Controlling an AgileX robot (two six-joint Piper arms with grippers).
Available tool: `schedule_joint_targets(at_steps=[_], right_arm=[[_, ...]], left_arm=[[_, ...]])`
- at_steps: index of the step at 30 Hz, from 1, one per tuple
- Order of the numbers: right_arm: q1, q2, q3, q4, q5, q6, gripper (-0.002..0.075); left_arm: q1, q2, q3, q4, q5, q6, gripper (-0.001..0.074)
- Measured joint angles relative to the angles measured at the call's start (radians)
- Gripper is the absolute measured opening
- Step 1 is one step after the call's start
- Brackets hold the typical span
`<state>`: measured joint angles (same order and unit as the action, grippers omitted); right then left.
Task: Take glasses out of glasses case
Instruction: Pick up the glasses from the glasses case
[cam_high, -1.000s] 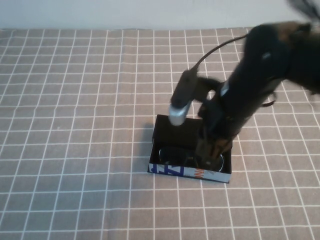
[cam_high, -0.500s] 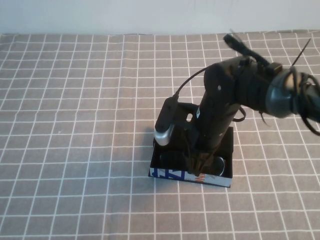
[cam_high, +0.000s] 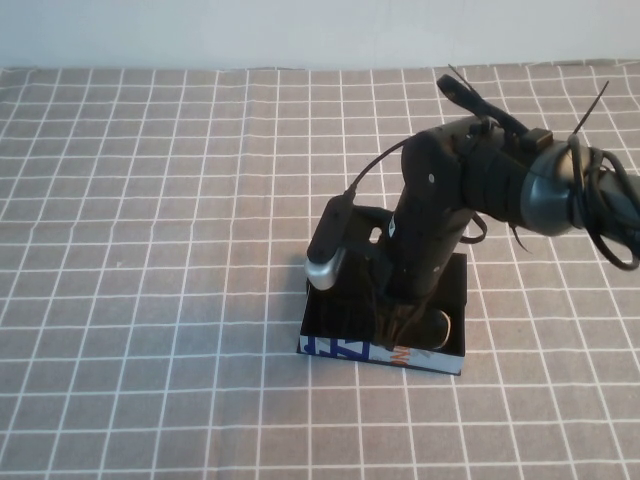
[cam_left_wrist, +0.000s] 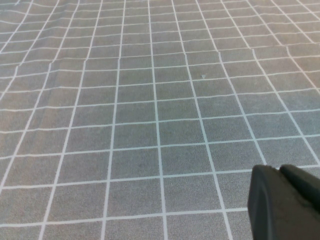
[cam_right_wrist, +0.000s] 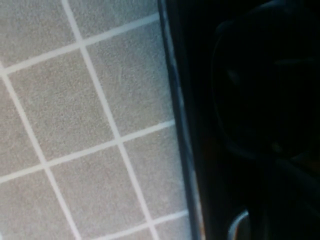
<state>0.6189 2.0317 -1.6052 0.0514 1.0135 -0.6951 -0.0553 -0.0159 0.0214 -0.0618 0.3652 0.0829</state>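
Note:
The glasses case is a black open box with a white front printed in blue and orange, standing on the checked cloth right of centre. My right gripper reaches down inside it from above, over the right half. The black glasses lie inside, with only a lens rim showing beside the arm. In the right wrist view a dark lens sits just inside the case wall. My left gripper shows only in the left wrist view, shut and empty, low over bare cloth.
The grey checked tablecloth covers the whole table. The case's flap lid lies open behind the box, mostly under the right arm. A white wall runs along the far edge.
The right arm has swung in and lowered its gripper into the case. Over the last half second it has barely shifted. The case has not moved.

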Motion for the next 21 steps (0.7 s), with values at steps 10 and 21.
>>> schedule_joint_targets(at_steps=[10,21], right_arm=[[0.000,0.004,-0.124,-0.002,0.073,0.000,0.0010],[0.000,0.009,-0.130,-0.004,0.100,0.001,0.0291]], left_arm=[[0.000,0.000,0.000,0.000,0.000,0.000,-0.0005],[0.000,0.000,0.000,0.000,0.000,0.000,-0.0005]])
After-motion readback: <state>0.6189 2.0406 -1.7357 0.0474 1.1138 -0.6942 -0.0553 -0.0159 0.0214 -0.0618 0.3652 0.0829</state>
